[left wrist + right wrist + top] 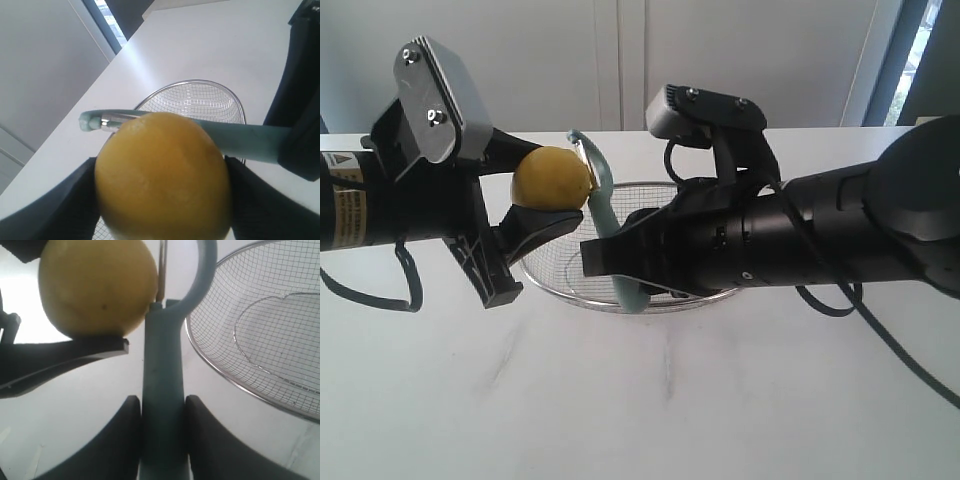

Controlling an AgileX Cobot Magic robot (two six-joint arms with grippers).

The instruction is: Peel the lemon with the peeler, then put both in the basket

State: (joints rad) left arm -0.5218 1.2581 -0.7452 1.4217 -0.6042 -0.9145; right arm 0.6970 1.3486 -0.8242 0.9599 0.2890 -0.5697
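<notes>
My left gripper (545,185) is shut on the yellow lemon (553,178), holding it in the air above the table, just left of the basket (665,292). From the left wrist the lemon (162,175) fills the space between both black fingers (65,210). My right gripper (603,255) is shut on the pale teal peeler (605,215) by its handle (162,390). The peeler stands upright, and its curved head and metal blade (161,270) rest against the side of the lemon (97,287). The silver wire-mesh basket (260,330) sits on the white table behind and under both grippers.
The white marble-look table (640,400) spreads around the basket. A pale wall and a window strip (920,50) lie behind it. Black cables (880,340) trail from the right arm over the table.
</notes>
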